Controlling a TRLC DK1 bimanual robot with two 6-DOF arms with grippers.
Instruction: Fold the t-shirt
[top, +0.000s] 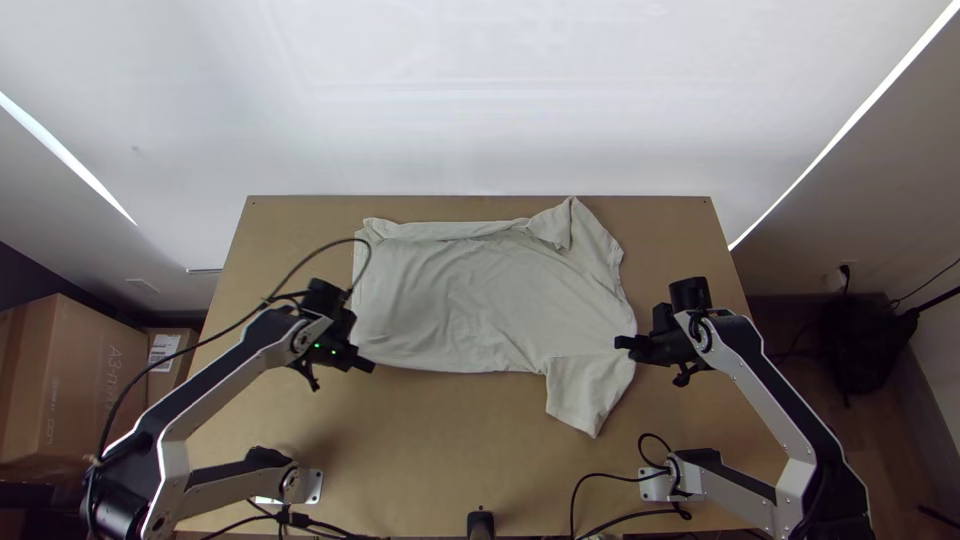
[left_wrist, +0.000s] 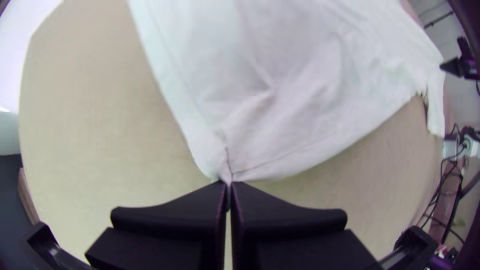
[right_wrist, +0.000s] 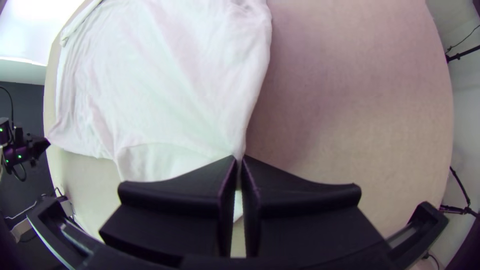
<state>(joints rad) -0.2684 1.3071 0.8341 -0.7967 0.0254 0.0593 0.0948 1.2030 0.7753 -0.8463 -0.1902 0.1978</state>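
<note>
Evidently, the top view gives the whole t-shirt (top: 470, 300), spread on the bench (top: 450, 440) between the two grippers, its far edge partly turned over. The left gripper (top: 368, 366) is at its near corner on that side, the right gripper (top: 622, 343) at the opposite side edge, just beside the seam of the near sleeve (top: 585, 390), which slants from there towards the bench's near edge.

The left wrist view shows the left gripper (left_wrist: 228, 184) closed down on the corner, a sharp crease (left_wrist: 227, 152) running from its fingertips into the cloth. In the right wrist view the right gripper (right_wrist: 239, 159) is nearly closed, with the edge fabric pinched at its tips.

The bench is plain, light brown wood around both grippers. Beyond them rises a white wall (top: 480, 110); outward from the left gripper stands a cardboard box (top: 95, 370), outward from the right a black bag (top: 865, 340) on the floor.
</note>
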